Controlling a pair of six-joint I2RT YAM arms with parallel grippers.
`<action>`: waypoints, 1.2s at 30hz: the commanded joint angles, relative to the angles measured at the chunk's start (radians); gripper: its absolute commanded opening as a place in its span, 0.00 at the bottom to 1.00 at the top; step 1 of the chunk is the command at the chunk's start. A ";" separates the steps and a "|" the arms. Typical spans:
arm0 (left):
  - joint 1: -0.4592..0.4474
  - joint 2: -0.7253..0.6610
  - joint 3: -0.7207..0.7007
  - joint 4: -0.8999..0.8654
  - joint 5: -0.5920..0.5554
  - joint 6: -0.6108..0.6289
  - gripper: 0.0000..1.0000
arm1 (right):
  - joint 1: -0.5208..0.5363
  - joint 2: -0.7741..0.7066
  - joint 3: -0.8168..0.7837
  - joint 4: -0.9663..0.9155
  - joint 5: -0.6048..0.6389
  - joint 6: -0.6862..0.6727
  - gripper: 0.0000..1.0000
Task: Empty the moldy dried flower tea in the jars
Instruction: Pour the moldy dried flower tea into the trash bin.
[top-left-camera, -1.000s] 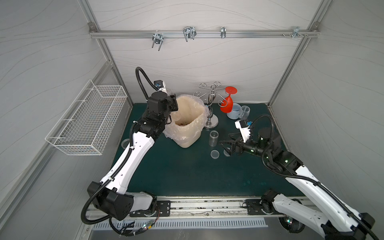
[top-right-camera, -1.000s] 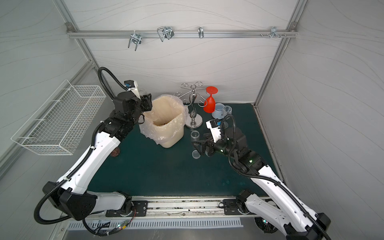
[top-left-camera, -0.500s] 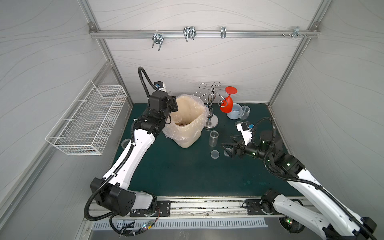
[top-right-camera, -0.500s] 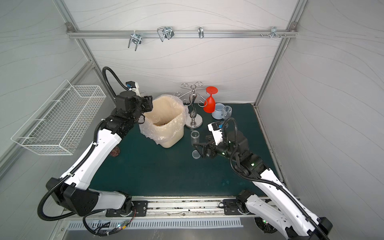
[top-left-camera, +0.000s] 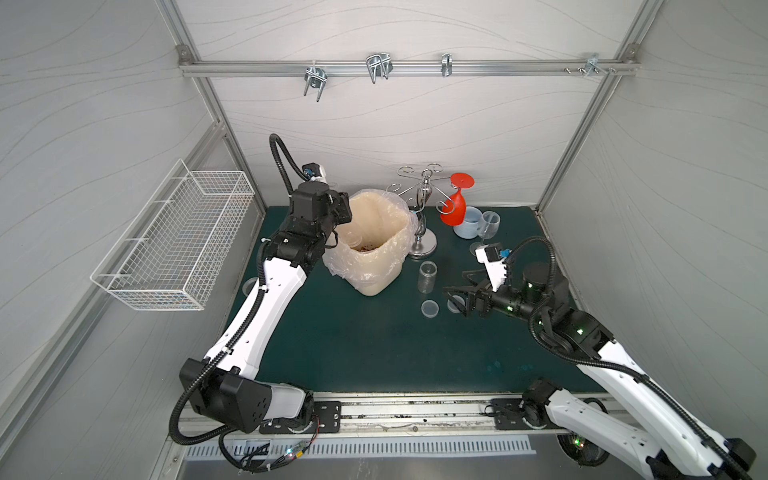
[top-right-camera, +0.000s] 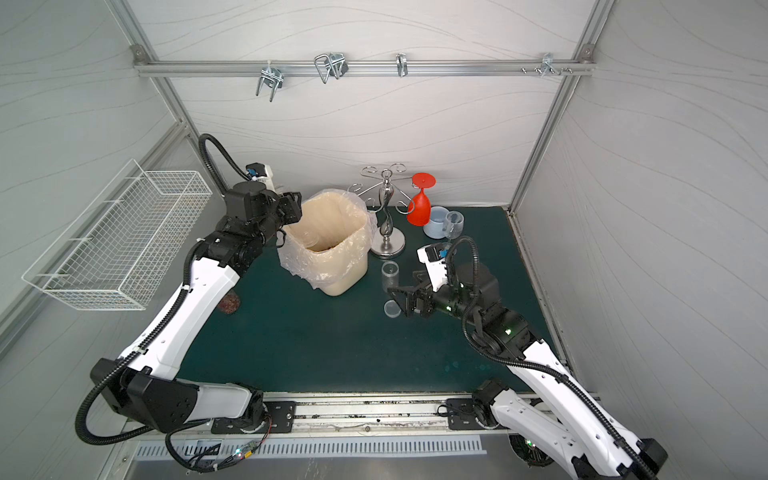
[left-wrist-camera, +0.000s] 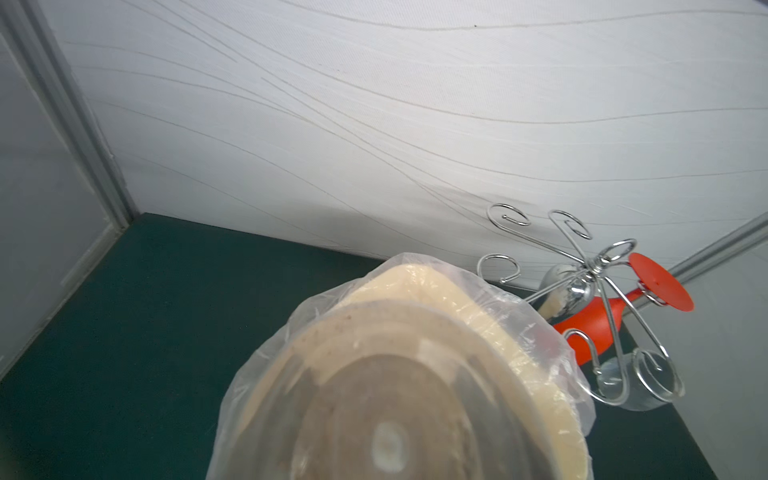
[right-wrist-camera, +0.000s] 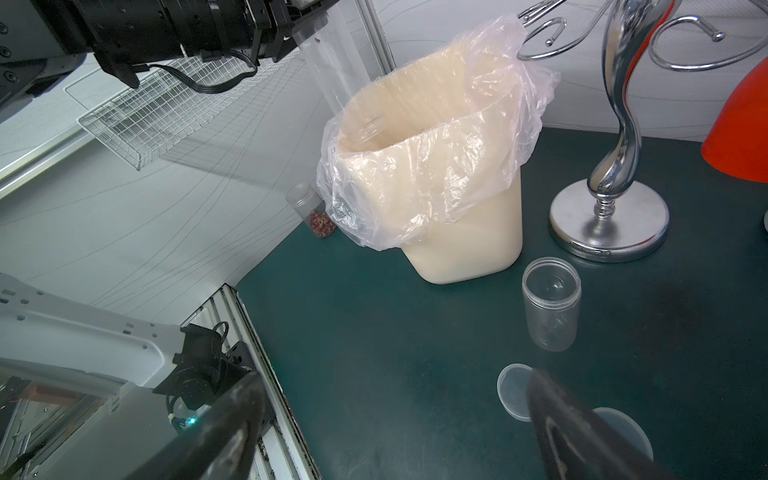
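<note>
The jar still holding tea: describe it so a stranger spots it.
Find the bag-lined cream bin. On its side away from the silver stand, a short clear jar stands on the green mat. Unlike the empty jar by the stand, it holds reddish flower bits.

We count one tall jar (right-wrist-camera: 332, 75), one empty short jar (top-left-camera: 427, 276) and one short jar with tea (right-wrist-camera: 309, 208), three in all; two loose lids (right-wrist-camera: 513, 390) (right-wrist-camera: 623, 426); one lined bin (top-left-camera: 376, 278); one glass rack (top-left-camera: 424, 245); one red glass (top-left-camera: 455, 210) and one clear glass (top-left-camera: 490, 221); one mug (top-left-camera: 467, 228); one wire basket (top-left-camera: 178, 245).
</note>
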 joint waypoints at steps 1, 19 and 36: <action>-0.016 -0.017 0.054 0.007 -0.040 0.037 0.00 | -0.004 -0.011 -0.001 -0.010 0.008 -0.019 0.98; -0.034 -0.032 0.040 0.009 -0.066 0.105 0.00 | -0.005 -0.003 -0.010 -0.017 0.017 -0.036 0.98; 0.015 -0.051 0.017 0.011 0.005 0.052 0.00 | -0.005 0.006 -0.011 -0.018 0.016 -0.065 0.99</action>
